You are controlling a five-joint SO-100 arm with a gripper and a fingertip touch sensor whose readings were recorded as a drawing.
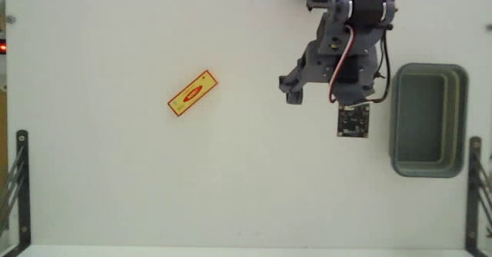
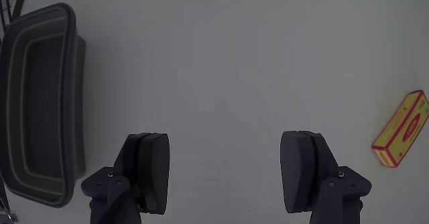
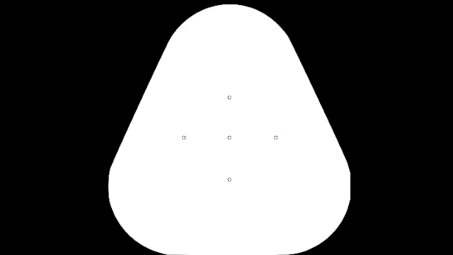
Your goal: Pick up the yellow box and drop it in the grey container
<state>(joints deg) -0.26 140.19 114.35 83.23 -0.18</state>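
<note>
Box: the yellow box lies flat and slanted on the white desk, alone, at about 9 o'clock from the arm in the fixed view.
Gripper: the gripper is spread wide and holds nothing.
Tub: the grey container sits at 3 o'clock from the arm, well apart from the box.
Do it well: swing over the box, turn to pinch its thin sides, then go down.
</note>
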